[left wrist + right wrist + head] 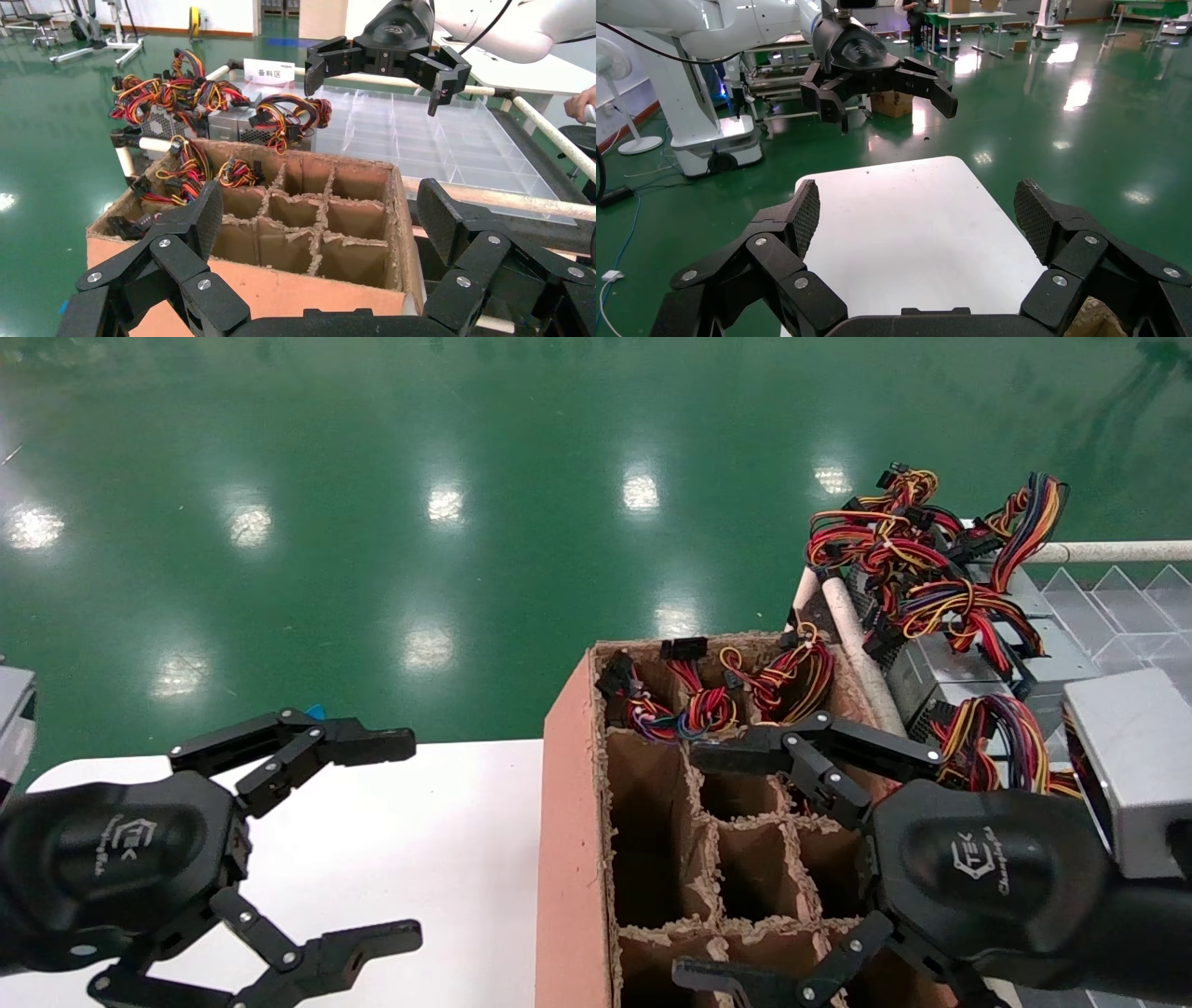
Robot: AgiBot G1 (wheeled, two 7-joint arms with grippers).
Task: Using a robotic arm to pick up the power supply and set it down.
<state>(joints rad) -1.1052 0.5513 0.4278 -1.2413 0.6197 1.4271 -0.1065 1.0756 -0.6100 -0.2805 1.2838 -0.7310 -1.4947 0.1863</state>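
Several grey power supplies (941,674) lie in a heap at the back right, under tangled red, yellow and orange wires (917,551); the left wrist view shows them (226,126) behind the cardboard box. My right gripper (698,866) hovers open above the brown cardboard divider box (568,822), holding nothing. My left gripper (396,840) hangs open over the white table (438,840), also with nothing in it. In the left wrist view my own jaws (320,214) frame the box (281,291). In the right wrist view my own jaws (916,210) frame the table (905,232).
More wire bundles (792,677) stick up from the box's far row of cells. A clear plastic divider tray (1117,607) and a white pipe rail (1108,551) stand to the right. Green floor lies beyond the table edge.
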